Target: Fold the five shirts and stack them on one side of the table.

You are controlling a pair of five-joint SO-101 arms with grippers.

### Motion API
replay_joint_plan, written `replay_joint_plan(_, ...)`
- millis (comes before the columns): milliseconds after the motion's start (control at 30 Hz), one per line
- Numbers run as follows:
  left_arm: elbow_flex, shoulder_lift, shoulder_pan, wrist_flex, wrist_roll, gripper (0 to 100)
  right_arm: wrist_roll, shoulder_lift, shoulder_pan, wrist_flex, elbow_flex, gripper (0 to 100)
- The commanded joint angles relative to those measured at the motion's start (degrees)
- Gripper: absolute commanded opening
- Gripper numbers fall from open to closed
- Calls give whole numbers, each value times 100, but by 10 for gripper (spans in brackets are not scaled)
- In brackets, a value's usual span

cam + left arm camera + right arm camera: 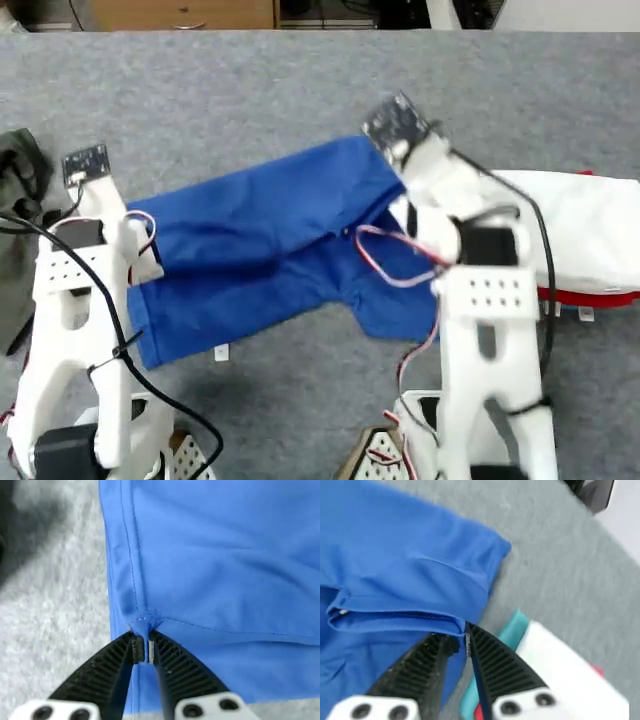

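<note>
Two pinches on your blue shirt (260,235): left gripper (143,647) is nipped onto a seam junction at its tips, right gripper (468,639) onto the folded edge. The white-topped folded stack (590,235) sits just beside the right gripper.

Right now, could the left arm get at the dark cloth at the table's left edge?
Probably not yet: the left gripper is shut on a corner of the blue shirt. The dark cloth lies close beside that arm with nothing between.
</note>
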Motion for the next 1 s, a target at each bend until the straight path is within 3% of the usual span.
replay_joint_plan(0, 290, -215, 88, 26, 44, 18, 70, -637, 374, -132, 532, 5)
replay_joint_plan(267, 967, -233, -44, 79, -185, 18, 334, -1534, 699, 316, 1473, 5)
replay_joint_plan(533, 791, -233, -659, 273, -615, 18, 484, -2510, 1209, 484, 1965, 5)
replay_joint_plan(967, 1011, -233, -598, 484, -879, 18, 932, -3240, 1560, 448, 2774, 5)
